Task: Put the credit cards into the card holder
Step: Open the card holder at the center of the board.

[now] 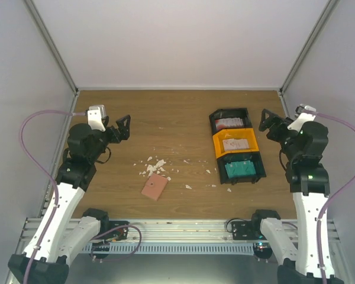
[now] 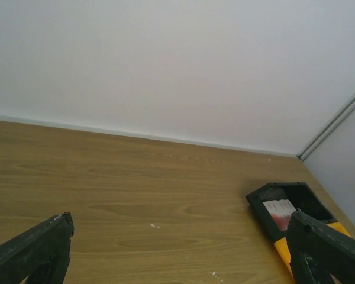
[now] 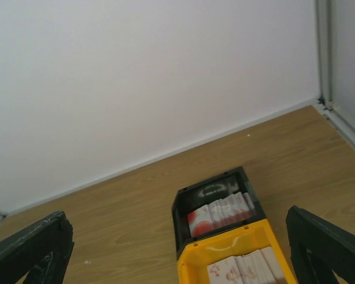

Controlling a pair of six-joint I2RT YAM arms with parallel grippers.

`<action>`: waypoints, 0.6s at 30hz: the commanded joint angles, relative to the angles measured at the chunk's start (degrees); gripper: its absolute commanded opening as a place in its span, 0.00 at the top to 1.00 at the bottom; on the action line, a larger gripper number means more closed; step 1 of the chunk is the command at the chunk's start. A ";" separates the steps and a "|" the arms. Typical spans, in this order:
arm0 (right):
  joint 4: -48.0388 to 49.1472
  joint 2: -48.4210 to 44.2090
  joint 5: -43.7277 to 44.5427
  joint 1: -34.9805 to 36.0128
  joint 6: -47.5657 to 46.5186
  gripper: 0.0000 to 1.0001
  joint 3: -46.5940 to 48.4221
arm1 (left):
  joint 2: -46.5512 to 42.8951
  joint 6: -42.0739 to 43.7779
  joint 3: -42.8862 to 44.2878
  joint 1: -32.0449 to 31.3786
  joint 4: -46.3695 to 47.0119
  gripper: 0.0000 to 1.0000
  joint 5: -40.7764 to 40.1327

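Observation:
The salmon-brown card holder [image 1: 154, 187] lies shut and flat on the wooden table, left of centre near the front. Red-and-white cards [image 1: 229, 123] fill the far black bin, whitish-pink cards [image 1: 235, 144] the orange bin, teal cards [image 1: 239, 170] the near black bin. The red-and-white cards also show in the right wrist view [image 3: 219, 212] and in the left wrist view [image 2: 279, 212]; the whitish-pink cards show in the right wrist view [image 3: 242, 270]. My left gripper [image 1: 124, 126] is open and empty, raised at the far left. My right gripper [image 1: 266, 124] is open and empty beside the far bin.
Three bins stand in a row right of centre: black [image 1: 230, 120], orange [image 1: 235, 145], black [image 1: 241, 170]. Small white scraps [image 1: 154, 165] lie scattered just behind the card holder. White walls enclose the table on three sides.

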 commanded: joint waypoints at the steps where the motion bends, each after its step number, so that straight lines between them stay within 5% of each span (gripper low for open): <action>1: 3.55 0.16 -10.68 -2.52 0.01 0.01 0.17 | 0.41 -4.35 -2.00 1.62 7.53 0.02 3.81; 9: 11.64 5.36 -31.45 -2.64 0.82 0.01 -5.05 | 2.19 -8.82 -6.08 2.60 11.26 0.01 14.25; 13: 16.96 8.19 -30.47 5.38 2.02 0.01 -9.45 | 5.63 -11.68 -8.79 2.29 13.54 0.01 21.60; 18: 22.23 16.28 -22.97 21.48 4.63 0.01 -13.13 | 12.25 -13.99 -10.17 -1.25 10.17 0.01 19.99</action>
